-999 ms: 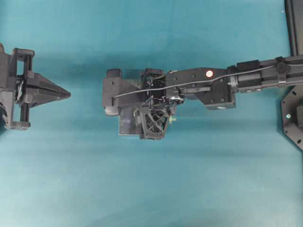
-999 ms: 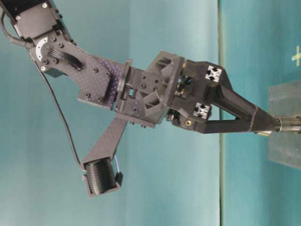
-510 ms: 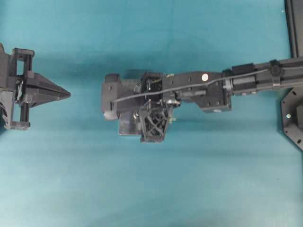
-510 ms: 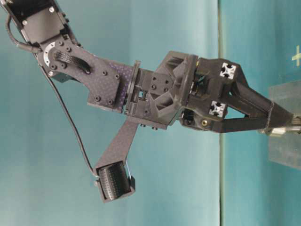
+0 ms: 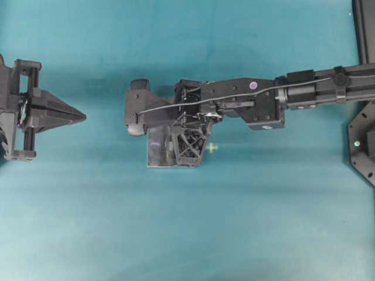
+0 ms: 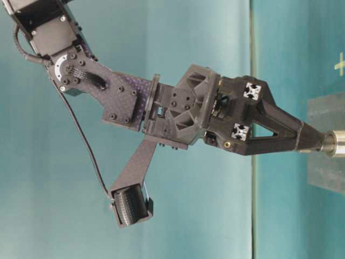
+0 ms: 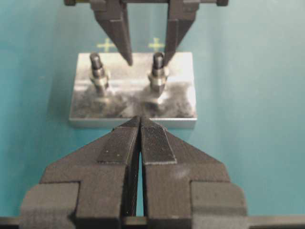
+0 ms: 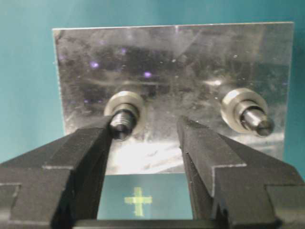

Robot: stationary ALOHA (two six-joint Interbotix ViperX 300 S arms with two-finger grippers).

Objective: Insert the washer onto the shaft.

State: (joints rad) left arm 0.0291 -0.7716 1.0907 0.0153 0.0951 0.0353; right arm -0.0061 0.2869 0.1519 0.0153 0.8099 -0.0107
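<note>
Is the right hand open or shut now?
Open. The right hand shows a clear gap between its fingers, with the plate visible through it and nothing held.

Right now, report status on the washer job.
Right gripper open over the plate, empty. Left gripper shut, clear of it. Washer seated on shaft. Nothing in the way.

A teal table (image 5: pixel 176 234) carries a shiny metal plate (image 8: pixel 190 52) near its centre, two threaded shafts (image 7: pixel 96 64) standing from it. Small yellow cross marks (image 8: pixel 138 200) sit on the table just beside the plate.
</note>
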